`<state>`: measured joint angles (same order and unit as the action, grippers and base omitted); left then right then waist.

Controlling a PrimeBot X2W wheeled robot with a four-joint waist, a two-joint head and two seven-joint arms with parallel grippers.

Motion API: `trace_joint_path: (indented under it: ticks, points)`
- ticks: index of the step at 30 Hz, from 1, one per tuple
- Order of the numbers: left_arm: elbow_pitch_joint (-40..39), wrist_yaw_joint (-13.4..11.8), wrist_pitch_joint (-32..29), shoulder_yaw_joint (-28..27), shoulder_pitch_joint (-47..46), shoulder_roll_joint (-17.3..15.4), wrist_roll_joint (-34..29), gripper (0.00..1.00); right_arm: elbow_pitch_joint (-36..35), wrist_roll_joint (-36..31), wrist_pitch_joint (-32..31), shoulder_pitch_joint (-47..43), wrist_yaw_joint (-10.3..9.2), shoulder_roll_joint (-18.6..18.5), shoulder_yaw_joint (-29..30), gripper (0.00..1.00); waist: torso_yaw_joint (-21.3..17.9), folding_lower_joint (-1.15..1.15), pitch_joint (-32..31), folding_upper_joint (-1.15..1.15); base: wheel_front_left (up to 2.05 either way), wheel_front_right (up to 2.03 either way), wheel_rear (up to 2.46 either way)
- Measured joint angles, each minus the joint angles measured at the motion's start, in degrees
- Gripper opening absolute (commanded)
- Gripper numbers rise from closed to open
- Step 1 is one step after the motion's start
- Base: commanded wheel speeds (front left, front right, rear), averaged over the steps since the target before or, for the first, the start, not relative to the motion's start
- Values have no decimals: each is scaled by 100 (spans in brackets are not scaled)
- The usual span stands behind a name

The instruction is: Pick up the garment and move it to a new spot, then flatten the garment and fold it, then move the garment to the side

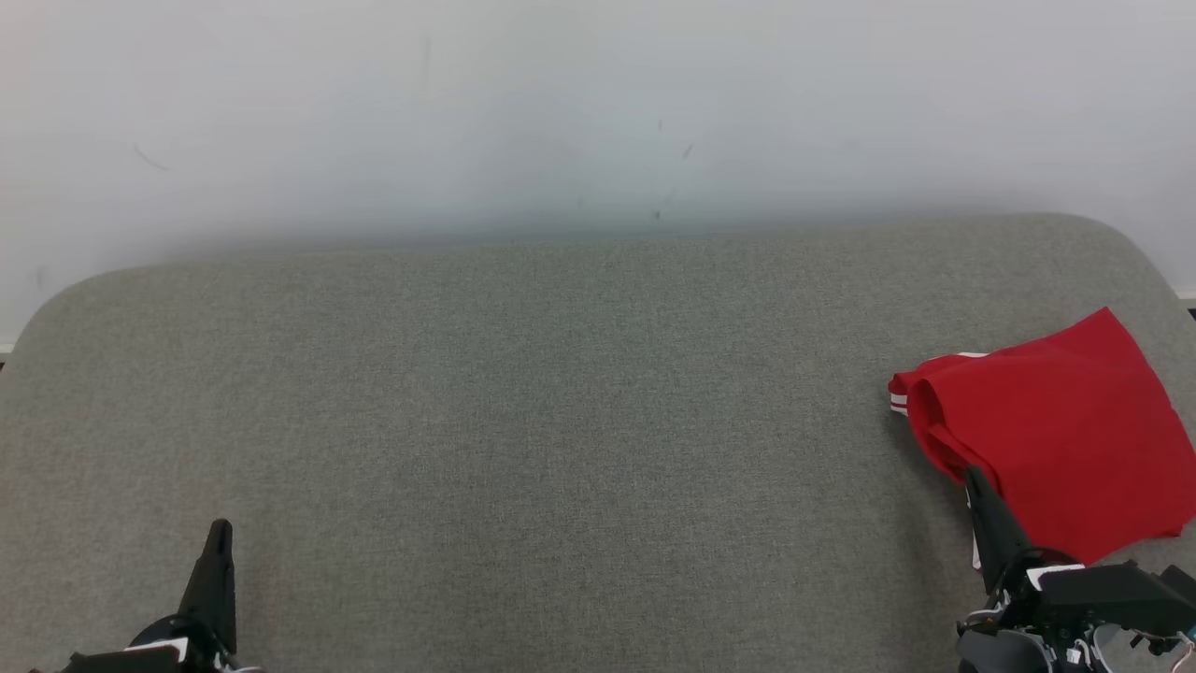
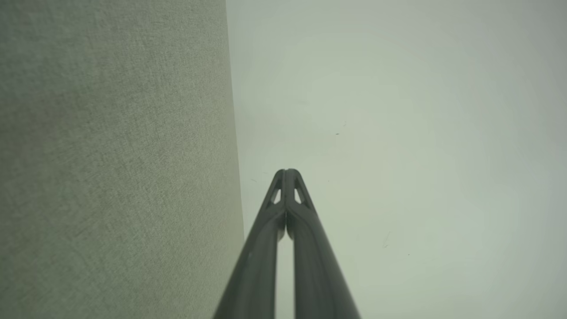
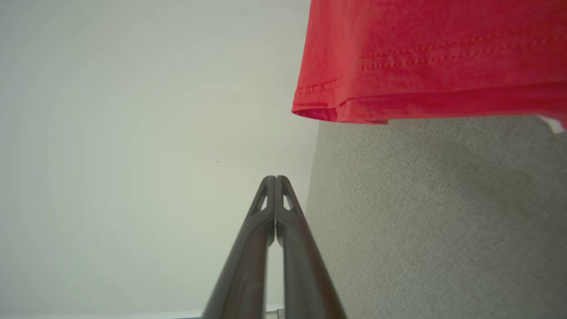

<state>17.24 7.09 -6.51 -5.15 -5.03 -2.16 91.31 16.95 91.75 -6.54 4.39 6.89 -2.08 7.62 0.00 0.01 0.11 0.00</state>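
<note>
Just ahead of right gripper: red garment is lying in flat folded layers on the grey padded surface, spreading forward and to the outer side of the fingertips.
Right gripper state: the two dark fingers are pressing together tip to tip and are gripping nothing.
Right gripper to garment: in the head view the fingertip is overlapping the garment's near edge. In the right wrist view the stitched hem is sitting ahead of the tips and off to one side, with bare grey fabric showing between, so the tips are not touching cloth.
Left gripper: it is hovering low over bare grey fabric, well apart from the garment, with the whole width of the surface lying between them.
Left gripper state: fingers are meeting along their length, closed and empty.
Garment edge facing left gripper: white striped trim is showing at the rolled fold.
Beyond both grippers: pale wall is rising past the far edge of the surface.
</note>
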Motion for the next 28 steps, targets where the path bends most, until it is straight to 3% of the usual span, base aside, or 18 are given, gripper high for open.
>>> trace_joint_path:
  ticks: [28]
  points:
    - [-4, 0, 0, 0, 0, 0, 1, 0, -2, 0, 0, 0, 0, 0, -1, 0, 0, 0, 0, 0, 0, 0, 0]
